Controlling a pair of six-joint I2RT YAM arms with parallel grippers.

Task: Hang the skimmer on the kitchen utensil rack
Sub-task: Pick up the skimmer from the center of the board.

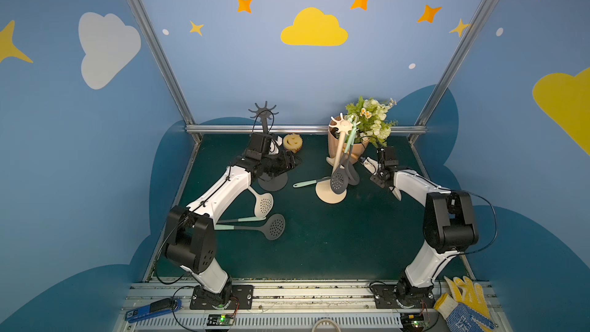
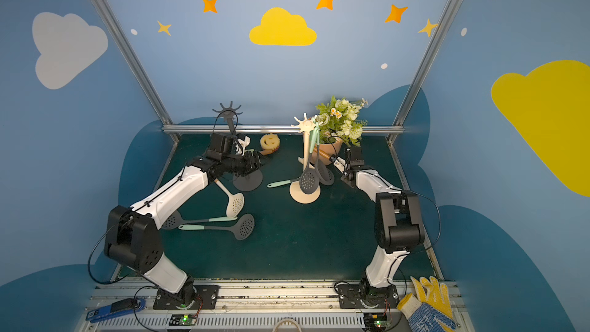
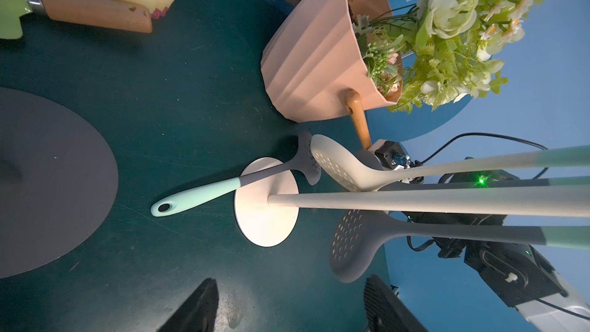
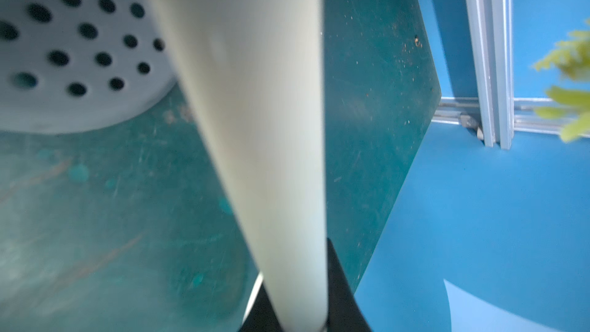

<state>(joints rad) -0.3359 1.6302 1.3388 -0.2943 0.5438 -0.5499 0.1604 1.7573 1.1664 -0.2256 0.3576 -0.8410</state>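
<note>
Blue walls painted with clouds and stars enclose a dark green mat [image 1: 319,250].

- Right of centre in both top views: cream rack [image 1: 329,198], carrying two hanging grey skimmers [image 1: 338,181] and one cream skimmer [image 3: 335,167]. A fourth skimmer [image 1: 311,182] lies at its base.
- Left of centre: dark rack [image 1: 274,184].
- Toward the rear rail, just beyond the cream rack: flower pot [image 3: 313,59].
- Lower left of centre: three loose skimmers [image 1: 276,226], flat on the mat.
- Left gripper [image 3: 289,308]: jaws wide apart, holding nothing.
- Right gripper [image 4: 297,269]: jaws pressed against a blurred cream shaft [image 4: 255,122]. Whether it is rack pole or skimmer handle, cannot tell.
</note>
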